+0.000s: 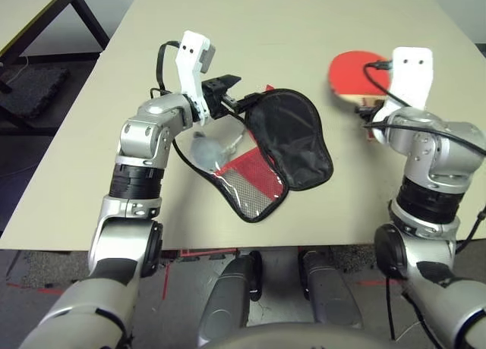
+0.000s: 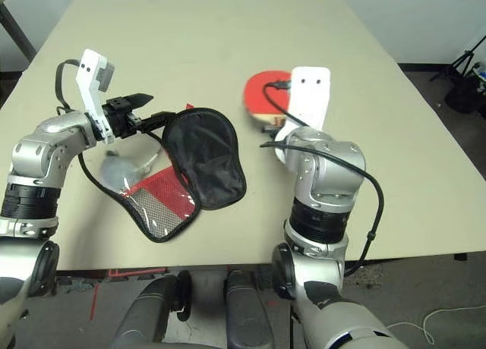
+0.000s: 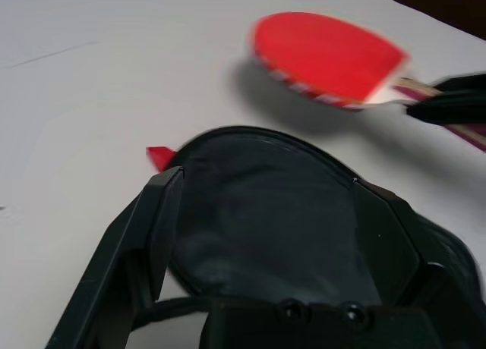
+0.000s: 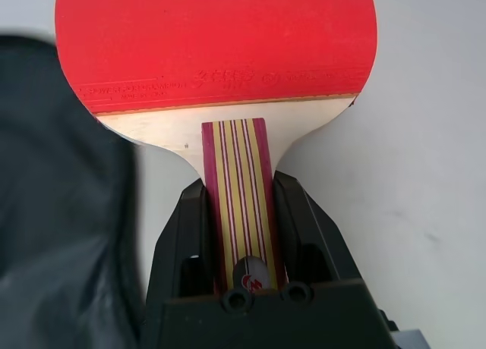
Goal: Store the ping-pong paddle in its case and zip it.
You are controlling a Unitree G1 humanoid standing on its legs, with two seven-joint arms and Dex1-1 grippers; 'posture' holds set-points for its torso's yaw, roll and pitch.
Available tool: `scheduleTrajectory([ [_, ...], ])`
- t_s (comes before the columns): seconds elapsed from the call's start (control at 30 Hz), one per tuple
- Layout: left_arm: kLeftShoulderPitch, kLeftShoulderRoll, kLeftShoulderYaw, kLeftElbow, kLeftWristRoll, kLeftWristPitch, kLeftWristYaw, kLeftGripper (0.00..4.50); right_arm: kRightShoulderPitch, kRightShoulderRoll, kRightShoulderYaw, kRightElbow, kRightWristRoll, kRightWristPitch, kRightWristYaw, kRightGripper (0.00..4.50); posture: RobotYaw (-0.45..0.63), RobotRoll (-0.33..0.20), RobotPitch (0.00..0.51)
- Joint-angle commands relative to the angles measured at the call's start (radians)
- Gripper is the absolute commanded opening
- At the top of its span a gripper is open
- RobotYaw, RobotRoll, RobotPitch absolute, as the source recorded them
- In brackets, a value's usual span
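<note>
Tabletop (image 1: 250, 15) of pale beige laminate runs across both head views, matte and bare apart from the sports gear, its near edge running in front of the robot. Beyond its 10 o'clock corner a second table (image 1: 45, 7) with dark legs stands over a dark floor mat (image 1: 30, 87). At 2 o'clock, off the far right edge, a black tripod foot (image 2: 459, 68) rests on grey floor against a pale wall. Red tape marks (image 1: 205, 252) show on the floor under the near edge.

The case (image 1: 292, 136) lies near the table's middle, flipped open: its black-lined flap faces up, and at the flap's 7 o'clock the other half (image 1: 254, 186) shows red fabric and a mesh pocket, ringed by the black zipper edge. A rounded, see-through greyish part lies within the open half at the case's 9 o'clock.

The left gripper (image 1: 241, 100) sits at the flap's 11 o'clock rim, its black fingers (image 3: 144, 235) spread wide on either side of the lining edge, not clamped on it.

The ping-pong paddle (image 1: 353, 72) is at the case's 2 o'clock, well apart from it, red face up. The right gripper (image 4: 241, 205) is clamped on the paddle's striped wooden handle (image 4: 239, 182), one finger pressed to each side; whether the blade touches the table I cannot tell.
</note>
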Motion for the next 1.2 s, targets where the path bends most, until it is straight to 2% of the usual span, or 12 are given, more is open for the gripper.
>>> scheduleTrajectory([
  [0.03, 0.017, 0.044, -0.041, -0.071, -0.026, 0.041, -0.078, 4.50, 0.016, -0.005, 0.060, -0.068, 0.057, 0.028, 0.035, 1.19, -0.08, 0.000, 0.183],
  [0.2, 0.017, 0.082, -0.075, -0.125, -0.030, 0.067, -0.124, 4.50, 0.043, 0.006, 0.115, -0.099, 0.114, 0.028, 0.045, 1.19, -0.08, 0.000, 0.177],
  [0.47, -0.001, 0.081, -0.083, -0.124, -0.027, 0.065, -0.123, 4.50, 0.059, 0.001, 0.187, -0.078, 0.191, 0.028, 0.030, 1.19, -0.08, 0.000, 0.174],
  [0.57, -0.006, 0.082, -0.084, -0.118, -0.025, 0.060, -0.124, 4.50, 0.062, 0.027, 0.194, -0.052, 0.219, 0.028, 0.009, 1.19, -0.08, 0.000, 0.173],
  [0.8, -0.006, 0.079, -0.088, -0.101, -0.016, 0.045, -0.122, 4.50, 0.073, 0.148, 0.155, 0.036, 0.211, 0.028, -0.097, 1.19, -0.08, 0.000, 0.180],
  [1.2, -0.005, 0.077, -0.094, -0.100, -0.017, 0.045, -0.118, 4.50, 0.077, 0.251, 0.090, 0.081, 0.206, 0.028, -0.224, 1.19, -0.07, 0.000, 0.198],
])
